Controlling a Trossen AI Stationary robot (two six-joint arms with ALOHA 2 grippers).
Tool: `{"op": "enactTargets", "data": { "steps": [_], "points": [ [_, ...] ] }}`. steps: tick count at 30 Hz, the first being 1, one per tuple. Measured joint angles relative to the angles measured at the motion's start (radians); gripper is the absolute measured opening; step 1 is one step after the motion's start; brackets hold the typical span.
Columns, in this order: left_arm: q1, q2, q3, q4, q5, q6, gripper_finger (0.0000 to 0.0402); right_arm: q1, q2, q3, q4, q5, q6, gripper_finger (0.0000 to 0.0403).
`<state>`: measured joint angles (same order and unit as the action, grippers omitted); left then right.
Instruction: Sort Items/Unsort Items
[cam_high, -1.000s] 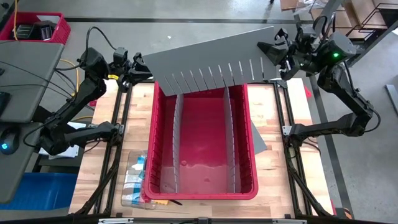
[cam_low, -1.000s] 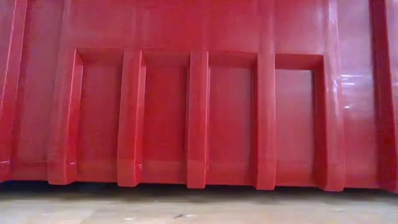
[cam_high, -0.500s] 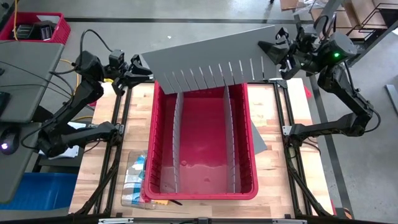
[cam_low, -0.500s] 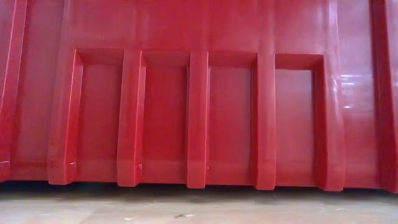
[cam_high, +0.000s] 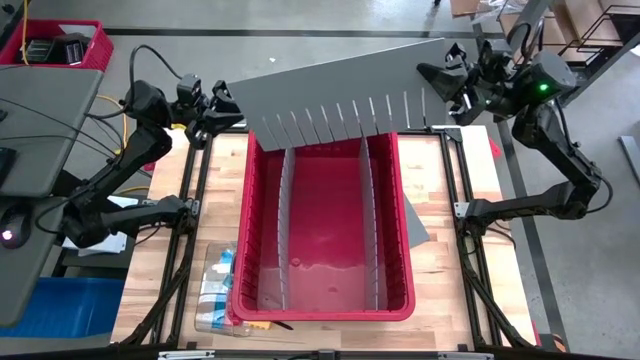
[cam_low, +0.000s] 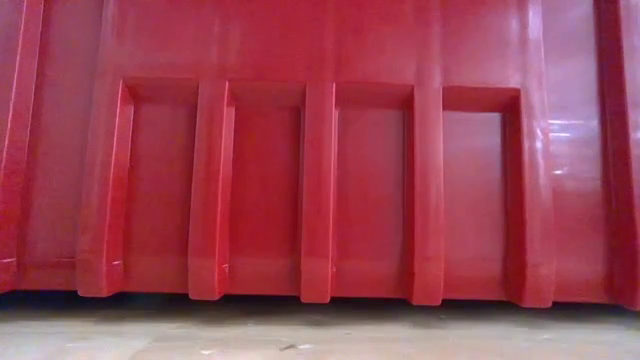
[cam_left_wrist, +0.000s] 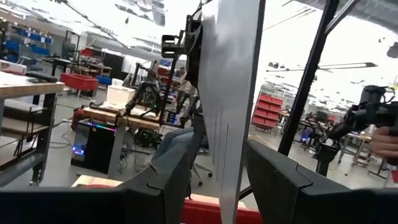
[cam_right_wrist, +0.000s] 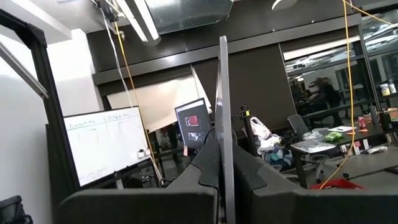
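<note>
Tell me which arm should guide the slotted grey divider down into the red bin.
Probably right: the right gripper is shut on the grey divider. The left gripper only straddles its other end, above the red bin.

— from my console, any text i can read off the feeds?
— none. the whiteboard (cam_right_wrist: 102, 146) left of the monitor (cam_right_wrist: 193, 124) has handwriting along its top edge, too faint for me to make out.
— and that monitor?
— red shapes on a dark screen, no legible words from here.
</note>
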<state>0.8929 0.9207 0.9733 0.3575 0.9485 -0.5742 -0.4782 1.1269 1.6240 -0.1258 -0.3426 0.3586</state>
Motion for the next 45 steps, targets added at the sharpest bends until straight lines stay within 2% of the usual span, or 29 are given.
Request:
{"op": "enactTargets", "data": {
  "steps": [5,16,24,37,41,45],
  "points": [
    [-0.022,-0.002,0.0,0.034,0.002,-0.024,0.0152,0.0,0.01,0.0,0.003,0.003,0.0,0.0],
    [0.031,-0.044,0.0,-0.052,0.023,-0.02,0.0152,0.0,0.004,-0.002,0.024,-0.005,0.0,0.0],
    [0.01,-0.043,0.0,-0.045,0.009,-0.018,0.0152,0.0,0.007,-0.002,0.027,-0.004,0.0,0.0],
    [-0.032,0.004,0.0,0.061,-0.04,-0.017,0.0151,0.0,0.025,-0.002,0.012,-0.004,0.001,0.0],
    [-0.032,0.003,0.0,0.106,-0.047,-0.017,0.0131,0.0,0.03,-0.002,-0.012,-0.006,-0.001,0.0],
    [-0.032,0.008,0.0,0.107,-0.024,0.0,0.0079,0.0,0.036,-0.002,-0.014,-0.007,-0.008,0.0]
  ]
}}
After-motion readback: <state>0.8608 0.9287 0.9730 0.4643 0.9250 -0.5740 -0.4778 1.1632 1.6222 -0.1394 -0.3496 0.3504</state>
